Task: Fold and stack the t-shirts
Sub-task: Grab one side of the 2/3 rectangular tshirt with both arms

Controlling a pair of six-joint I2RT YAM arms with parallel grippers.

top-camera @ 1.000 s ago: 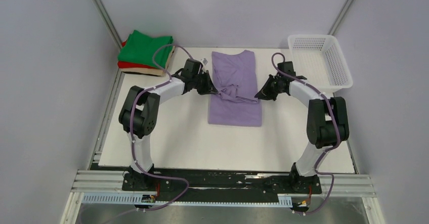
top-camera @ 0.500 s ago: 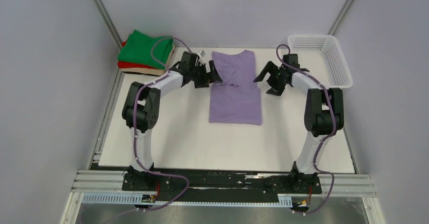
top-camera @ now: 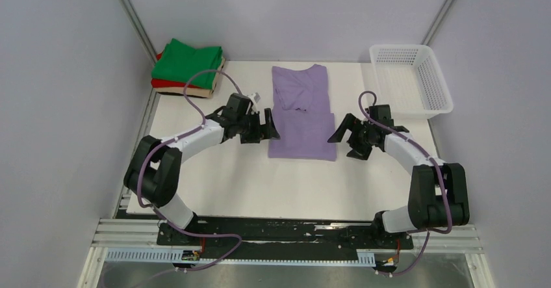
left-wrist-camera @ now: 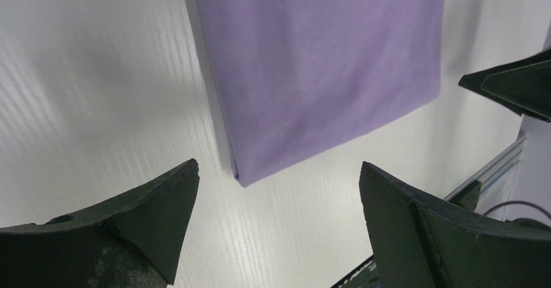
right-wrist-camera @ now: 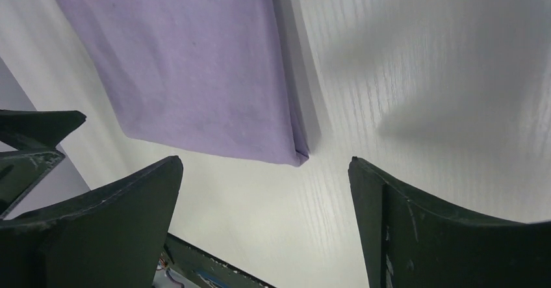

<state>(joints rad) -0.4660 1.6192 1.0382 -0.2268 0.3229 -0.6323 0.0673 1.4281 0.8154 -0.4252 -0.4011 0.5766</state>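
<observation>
A lavender-purple t-shirt lies flat mid-table as a long narrow strip, its far half rumpled where the sleeves are turned in. My left gripper stands open beside its near left corner, and my right gripper stands open beside its near right corner. Neither holds anything. The left wrist view has the purple t-shirt ending in a corner just ahead of the open left gripper. Its other near corner shows in the right wrist view, where the purple t-shirt lies ahead of the open right gripper. Folded green, red and beige t-shirts are stacked at the back left.
A white mesh basket stands at the back right corner. The white table ends at a black rail near the arm bases. Grey walls close in both sides and the back.
Both grippers let go of the bunched purple cloth and opened wide. They then moved toward the near edge, to the shirt's near corners. The shirt now lies flatter.
</observation>
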